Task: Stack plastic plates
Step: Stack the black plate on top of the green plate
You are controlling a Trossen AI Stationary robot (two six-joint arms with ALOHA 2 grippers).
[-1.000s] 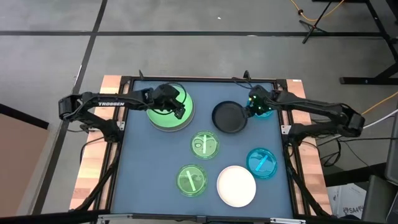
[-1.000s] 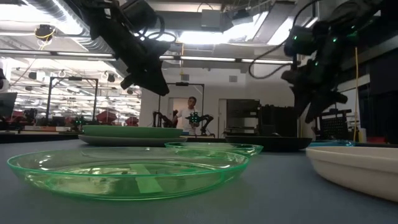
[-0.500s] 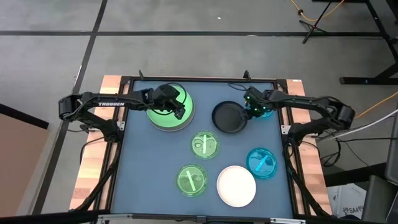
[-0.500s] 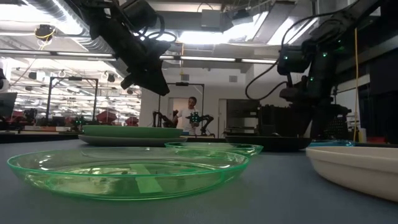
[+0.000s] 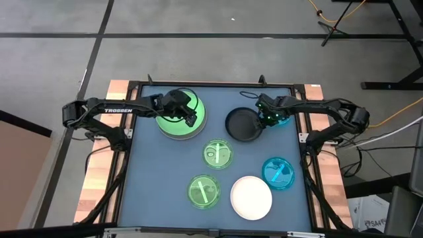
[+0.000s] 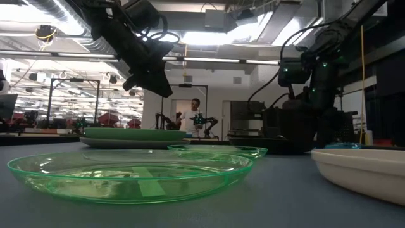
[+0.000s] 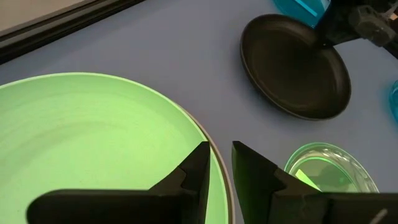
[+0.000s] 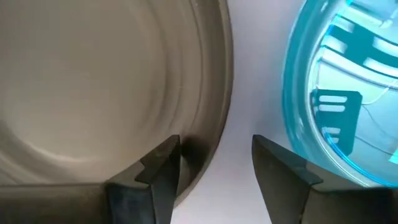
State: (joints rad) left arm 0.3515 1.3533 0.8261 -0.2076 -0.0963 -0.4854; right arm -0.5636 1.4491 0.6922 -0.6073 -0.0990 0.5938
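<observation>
Two hands: right hand [image 5: 266, 119] open astride black plate [image 5: 242, 125] rim; left hand [image 5: 190, 116] nearly closed above green plate [image 5: 173, 127].

My right arm hides most of one cyan plate [image 5: 283, 119]; the grey plate [image 5: 200, 123] (under the green) shows only its rim.

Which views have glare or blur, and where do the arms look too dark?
Low view: bright ceiling lights behind, so both arms are silhouettes; the near green plate glints. Right wrist view: the black plate looks washed out and soft. High view: evenly lit.
</observation>
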